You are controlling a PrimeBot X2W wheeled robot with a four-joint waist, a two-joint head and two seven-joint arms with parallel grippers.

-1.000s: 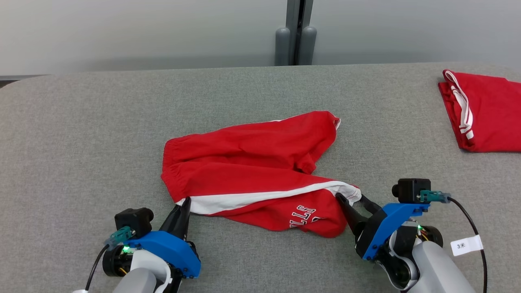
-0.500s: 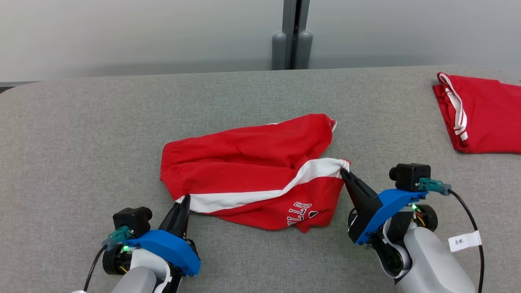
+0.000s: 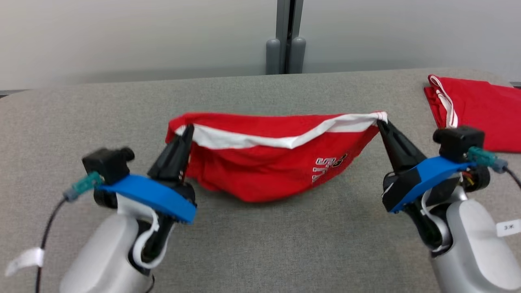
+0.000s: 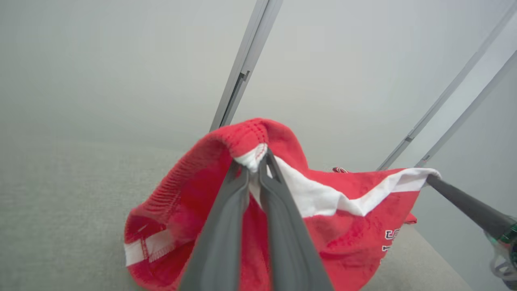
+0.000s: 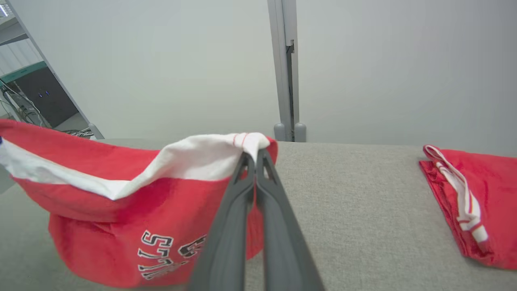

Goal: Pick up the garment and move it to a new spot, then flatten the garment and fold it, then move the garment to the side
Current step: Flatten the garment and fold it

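Two arms [image 3: 101,252] spread wide, left fingers [image 3: 175,156] and right fingers [image 3: 397,146] each clamped on a raised garment [image 3: 264,171] corner

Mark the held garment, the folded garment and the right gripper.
held garment [image 3: 268,171], head view, middle of its red hanging panel.
folded garment [image 3: 484,110], head view, red top layer.
right gripper [image 5: 255,157], right wrist view, between its shut fingertips.

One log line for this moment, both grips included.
stage: pick-up | left gripper: shut on garment | right gripper: shut on garment | garment: hanging between grippers, middle sagging | folded red garment: on table, far right
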